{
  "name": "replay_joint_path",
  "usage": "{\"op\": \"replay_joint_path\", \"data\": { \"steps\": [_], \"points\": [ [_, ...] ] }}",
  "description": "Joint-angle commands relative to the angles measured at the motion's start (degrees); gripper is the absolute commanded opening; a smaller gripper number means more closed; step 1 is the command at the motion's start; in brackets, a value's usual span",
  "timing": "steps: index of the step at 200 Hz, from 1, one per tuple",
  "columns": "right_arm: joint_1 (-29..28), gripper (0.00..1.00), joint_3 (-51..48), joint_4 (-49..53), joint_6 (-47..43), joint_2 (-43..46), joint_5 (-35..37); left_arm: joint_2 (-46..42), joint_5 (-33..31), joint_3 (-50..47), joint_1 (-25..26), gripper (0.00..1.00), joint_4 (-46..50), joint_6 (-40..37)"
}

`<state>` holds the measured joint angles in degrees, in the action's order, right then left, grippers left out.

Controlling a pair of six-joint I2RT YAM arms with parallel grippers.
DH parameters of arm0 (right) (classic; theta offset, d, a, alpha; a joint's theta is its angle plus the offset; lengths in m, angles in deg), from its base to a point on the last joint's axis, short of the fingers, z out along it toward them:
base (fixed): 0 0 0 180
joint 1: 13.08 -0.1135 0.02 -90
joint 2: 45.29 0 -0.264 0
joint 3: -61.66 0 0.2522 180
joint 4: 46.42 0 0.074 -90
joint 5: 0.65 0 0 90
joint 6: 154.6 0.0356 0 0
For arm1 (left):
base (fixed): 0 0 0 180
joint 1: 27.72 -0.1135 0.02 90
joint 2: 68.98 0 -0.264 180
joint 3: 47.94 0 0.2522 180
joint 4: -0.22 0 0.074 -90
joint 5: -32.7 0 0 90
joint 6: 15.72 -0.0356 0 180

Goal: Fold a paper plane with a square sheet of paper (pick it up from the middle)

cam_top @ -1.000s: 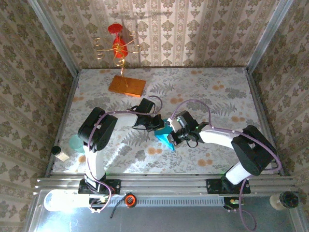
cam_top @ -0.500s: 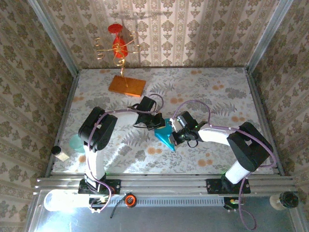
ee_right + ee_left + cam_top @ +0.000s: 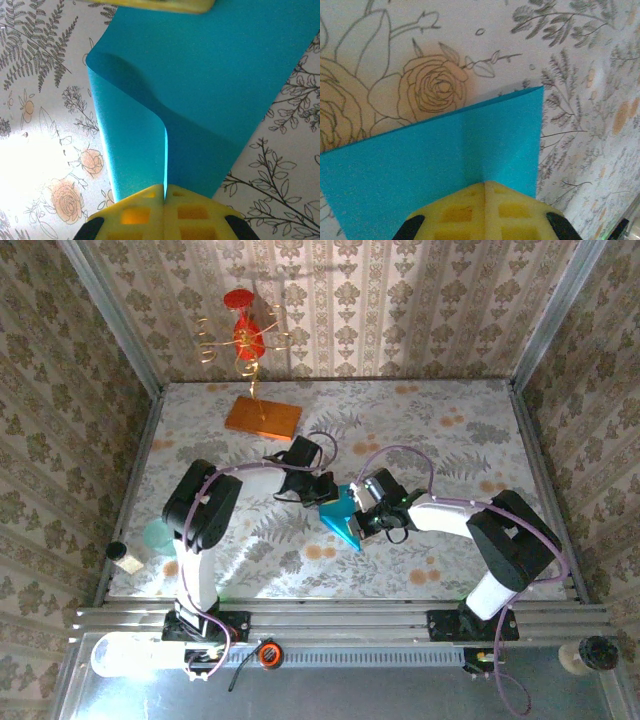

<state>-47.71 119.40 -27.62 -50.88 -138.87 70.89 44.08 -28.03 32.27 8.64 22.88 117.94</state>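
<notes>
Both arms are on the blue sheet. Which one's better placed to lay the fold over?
Right, probably. The right gripper is shut on the curled-over edge of the square sheet of paper; the left gripper clamps a flat part, suited to anchoring.

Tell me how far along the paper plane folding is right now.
Done: the square sheet of paper is clamped from opposite sides by the left gripper and right gripper. In hand: it is curled over on itself between them, a soft bend rather than a pressed crease. Left: all the sharp folds; no pointed plane shape yet.
</notes>
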Motion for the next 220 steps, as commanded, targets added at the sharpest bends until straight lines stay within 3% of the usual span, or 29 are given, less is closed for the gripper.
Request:
{"op": "replay_joint_path", "data": {
  "steps": [1, 220],
  "points": [
    [0.33, 0.04, 1.45, 1.11, 0.26, -0.87, -0.09, 1.54, -0.37, -0.52, 0.19, 0.02, 2.31, -1.81],
    [0.33, 0.04, 4.21, 3.49, 0.87, -5.19, 0.56, 2.87, 0.17, -0.51, 0.73, 0.00, 2.69, -2.48]
  ]
}}
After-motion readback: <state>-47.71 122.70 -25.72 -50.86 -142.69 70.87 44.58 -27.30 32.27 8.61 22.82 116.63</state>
